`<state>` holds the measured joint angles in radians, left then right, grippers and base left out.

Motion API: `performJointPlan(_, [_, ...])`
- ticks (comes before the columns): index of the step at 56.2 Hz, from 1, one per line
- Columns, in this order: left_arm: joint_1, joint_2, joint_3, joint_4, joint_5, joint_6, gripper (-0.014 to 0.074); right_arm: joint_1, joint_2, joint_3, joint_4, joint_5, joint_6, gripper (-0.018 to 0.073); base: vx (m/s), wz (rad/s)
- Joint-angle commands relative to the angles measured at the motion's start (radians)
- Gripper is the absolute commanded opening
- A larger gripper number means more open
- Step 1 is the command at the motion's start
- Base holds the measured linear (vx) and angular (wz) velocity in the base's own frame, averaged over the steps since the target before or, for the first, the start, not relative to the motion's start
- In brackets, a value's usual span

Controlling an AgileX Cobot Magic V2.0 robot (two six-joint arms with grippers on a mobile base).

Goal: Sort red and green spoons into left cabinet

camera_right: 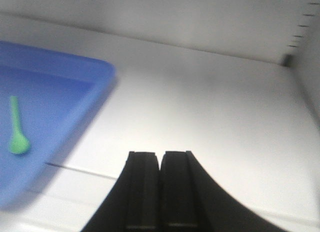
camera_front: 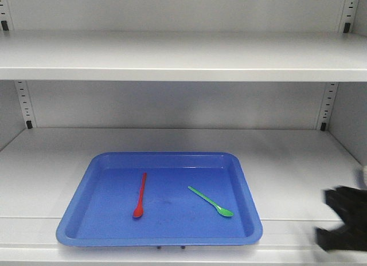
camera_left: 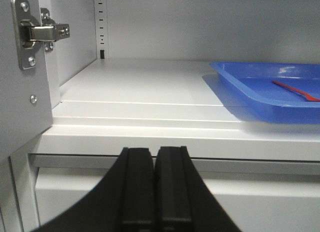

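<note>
Right wrist: green spoon (camera_right: 17, 132) in blue tray (camera_right: 95, 72), left of closed jaws.

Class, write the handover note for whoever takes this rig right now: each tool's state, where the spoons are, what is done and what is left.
Left tool: shut, empty, in front of the shelf edge.
Right tool: shut, empty, over the shelf right of the blue tray.
Red spoon and green spoon lie apart in the tray on the cabinet shelf.
Done: both spoons are in the cabinet.
Left: apparently nothing but pulling the arms back.
</note>
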<state>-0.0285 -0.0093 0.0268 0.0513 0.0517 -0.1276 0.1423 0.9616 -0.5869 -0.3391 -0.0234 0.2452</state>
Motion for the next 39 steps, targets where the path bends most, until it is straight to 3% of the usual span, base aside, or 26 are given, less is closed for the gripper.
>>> performJointPlan(1, [-0.003,-0.02,-0.002,-0.001,-0.077,-0.01,-0.0008,-0.085,-0.132,0.078,0.011,-0.09,-0.013,-0.0008,0.0,0.0])
performJointPlan(12, [-0.003,-0.02,-0.002,-0.001,-0.077,-0.01,-0.0008,-0.178,-0.378,0.266,0.041,-0.089,-0.022,-0.0008,0.0,0.0])
performJointPlan(26, [-0.003,-0.02,-0.002,-0.001,-0.077,-0.01,-0.0008,-0.157,-0.691,0.493,0.06,-0.09,-0.028,-0.0008,0.0,0.0])
performJointPlan(35, [-0.003,-0.02,-0.002,-0.001,-0.077,-0.01,-0.0008,-0.137,-0.854,0.632,0.197,-0.098,-0.118,-0.0008,0.0,0.0])
performJointPlan(39, [-0.003,-0.02,-0.002,-0.001,-0.077,-0.01,-0.0008,-0.136,-0.938,0.625,0.279,0.014,-0.186,-0.0008,0.0,0.0])
